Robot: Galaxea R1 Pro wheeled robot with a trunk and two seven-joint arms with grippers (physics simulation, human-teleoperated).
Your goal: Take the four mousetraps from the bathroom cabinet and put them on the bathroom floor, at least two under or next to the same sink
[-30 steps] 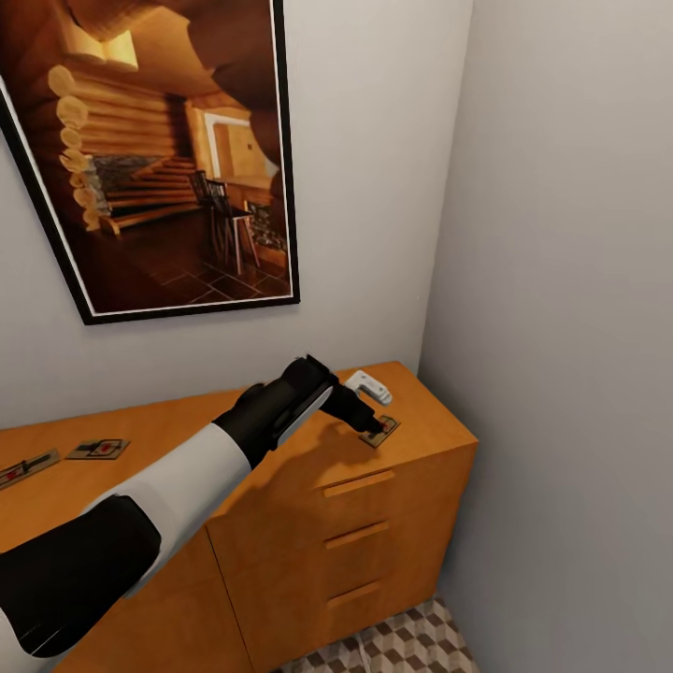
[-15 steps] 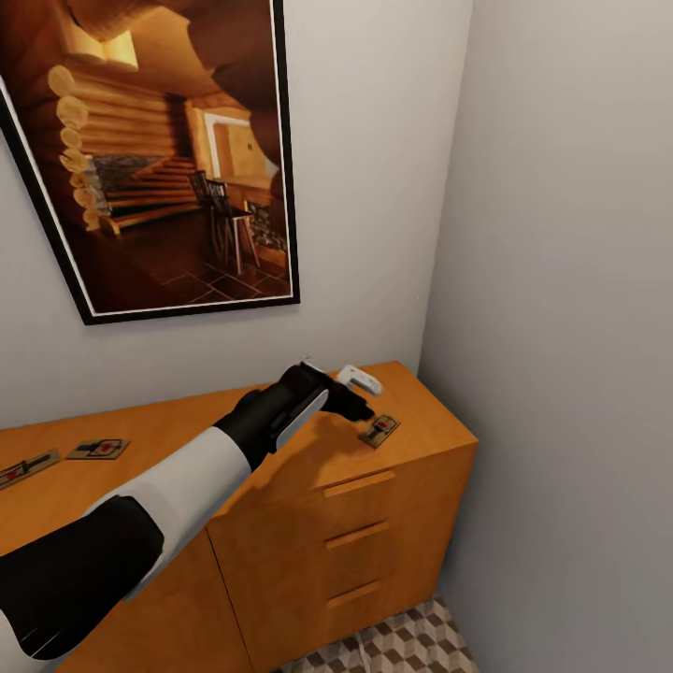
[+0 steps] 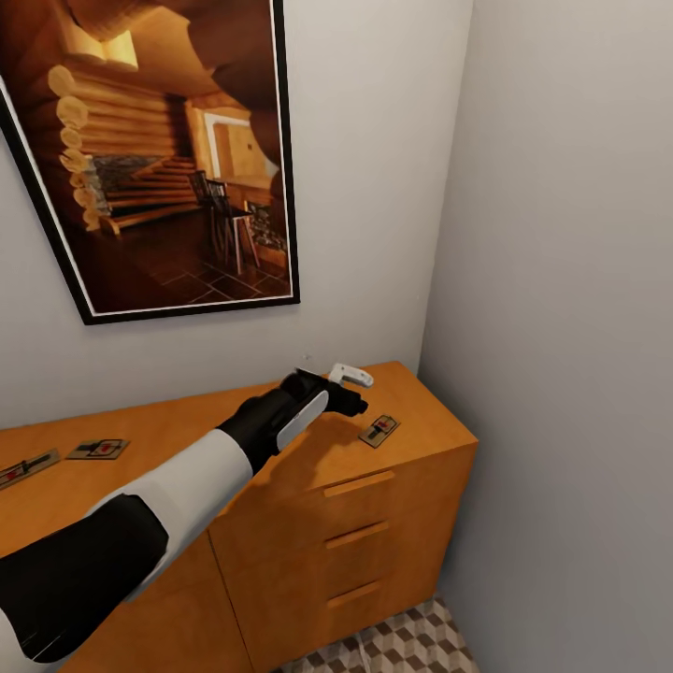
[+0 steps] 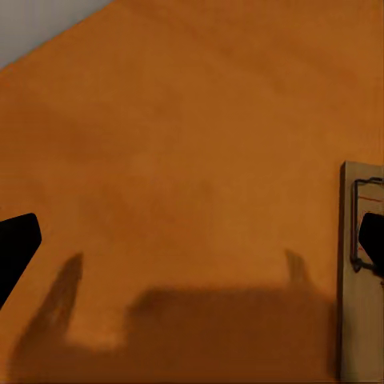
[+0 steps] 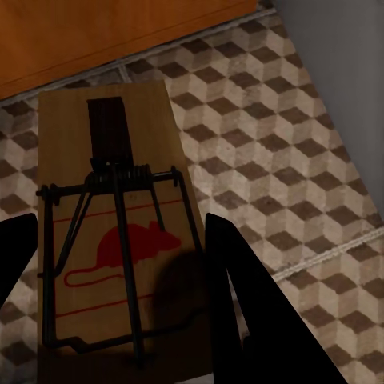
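A mousetrap (image 3: 379, 430) lies flat near the right end of the orange-brown cabinet (image 3: 425, 397) top. My left gripper (image 3: 359, 393) hovers open just above and left of it, apart from it. In the left wrist view that mousetrap (image 4: 360, 280) sits beside one finger, and the gripper (image 4: 192, 244) spans bare cabinet (image 4: 192, 120) top. Two more mousetraps (image 3: 97, 449) (image 3: 26, 467) lie at the cabinet's left end. My right gripper (image 5: 120, 232) is shut on another mousetrap (image 5: 120, 240), held over the cube-patterned bathroom floor (image 5: 304, 160).
A large framed picture (image 3: 159, 159) hangs on the wall behind the cabinet. A grey side wall (image 3: 561, 327) closes off the cabinet's right end. Drawer fronts with bar handles (image 3: 359, 483) face me, and a strip of bathroom floor (image 3: 402, 645) shows below. The cabinet's base (image 5: 96, 32) borders the floor.
My left gripper has risen and drawn back to the left from the right-end mousetrap, which stays in place on the cabinet.
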